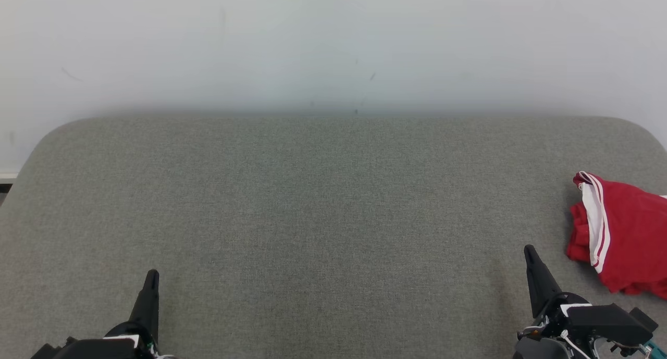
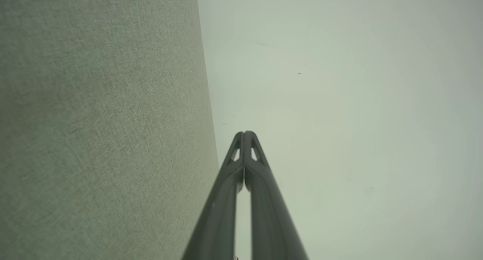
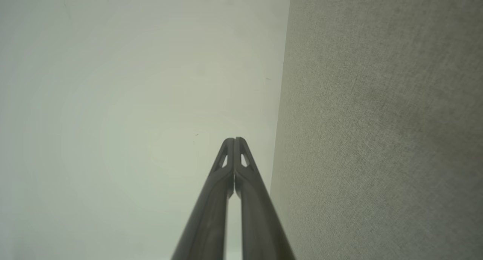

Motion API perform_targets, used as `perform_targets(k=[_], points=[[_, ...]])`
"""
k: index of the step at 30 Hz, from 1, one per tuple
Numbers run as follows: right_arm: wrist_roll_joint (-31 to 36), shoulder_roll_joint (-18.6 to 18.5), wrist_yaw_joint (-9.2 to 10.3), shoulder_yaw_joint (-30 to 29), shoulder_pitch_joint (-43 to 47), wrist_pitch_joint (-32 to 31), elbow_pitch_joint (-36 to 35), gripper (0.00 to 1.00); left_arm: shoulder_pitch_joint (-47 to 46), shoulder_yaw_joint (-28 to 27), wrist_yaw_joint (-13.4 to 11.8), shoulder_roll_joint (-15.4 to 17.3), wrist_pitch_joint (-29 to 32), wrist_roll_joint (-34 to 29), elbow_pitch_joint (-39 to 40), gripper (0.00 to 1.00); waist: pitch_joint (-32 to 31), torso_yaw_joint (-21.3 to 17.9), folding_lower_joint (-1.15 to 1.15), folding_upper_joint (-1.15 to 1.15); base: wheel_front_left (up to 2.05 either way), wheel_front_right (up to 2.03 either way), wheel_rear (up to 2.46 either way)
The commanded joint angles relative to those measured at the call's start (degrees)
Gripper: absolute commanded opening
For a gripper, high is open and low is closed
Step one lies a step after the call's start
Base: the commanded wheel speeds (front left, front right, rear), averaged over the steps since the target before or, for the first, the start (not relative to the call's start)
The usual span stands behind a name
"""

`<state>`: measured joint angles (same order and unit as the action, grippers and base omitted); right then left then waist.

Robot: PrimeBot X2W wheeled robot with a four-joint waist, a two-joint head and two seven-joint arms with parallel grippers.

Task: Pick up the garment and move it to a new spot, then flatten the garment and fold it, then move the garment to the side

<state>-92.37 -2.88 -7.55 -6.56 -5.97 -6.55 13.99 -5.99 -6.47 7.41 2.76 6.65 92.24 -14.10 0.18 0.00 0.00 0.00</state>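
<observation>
Crumpled red white-striped fabric garment lies at right edge of grey cloth-covered table; left gripper and right gripper clenched, empty.

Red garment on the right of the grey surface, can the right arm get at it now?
Probably yes. The red garment lies bunched on the grey surface just right of the right pincer, with nothing between them. The pincer is shut, so it must open first.

red garment ×1 | left claw ×1 | right claw ×1 | grey fabric table ×1
</observation>
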Motion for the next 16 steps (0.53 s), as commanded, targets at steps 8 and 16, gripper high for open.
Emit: perform_targets(k=[8, 16], points=[[-0.1, 0.0, 0.12, 0.0, -0.4, -0.2, -0.1, 0.0, -0.5, -0.2, 0.2, 0.2, 0.0, 0.3, 0.1, 0.0, 0.0, 0.0, 0.0, 0.0, 0.0, 0.0, 0.0], [-0.1, 0.0, 0.12, 0.0, -0.4, -0.2, -0.1, 0.0, -0.5, -0.2, 0.2, 0.2, 0.0, 0.3, 0.1, 0.0, 0.0, 0.0, 0.0, 0.0, 0.0, 0.0, 0.0]])
